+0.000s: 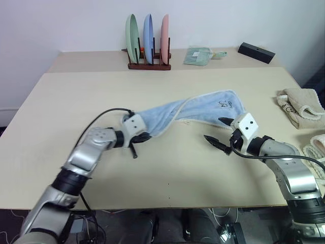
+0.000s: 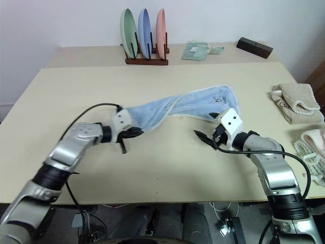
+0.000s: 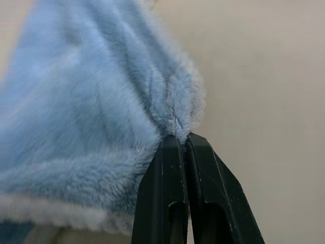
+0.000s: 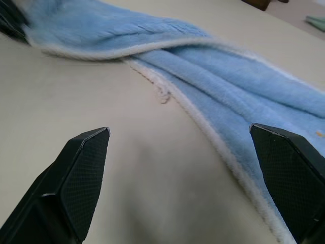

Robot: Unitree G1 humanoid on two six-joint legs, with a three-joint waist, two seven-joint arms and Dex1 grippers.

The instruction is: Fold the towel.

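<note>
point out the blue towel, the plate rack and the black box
blue towel (image 1: 203, 109), left eye view, on the middle of the cloth
plate rack (image 1: 149, 65), left eye view, on its wooden base
black box (image 1: 256, 52), left eye view, on its top face

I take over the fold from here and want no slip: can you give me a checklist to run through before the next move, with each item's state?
1. Left end effector shut on the towel: ok, fingers pinch a bunched end.
2. Right end effector open: ok, fingers spread wide.
3. Right end effector on the towel's edge: not ok, it has gripped nothing.
4. Towel lying flat: not ok, it is twisted and bunched toward the left grip.
5. Depth of cloth in the left pinch: cannot tell.
6. Beige towels apart from the blue one: ok.
</note>
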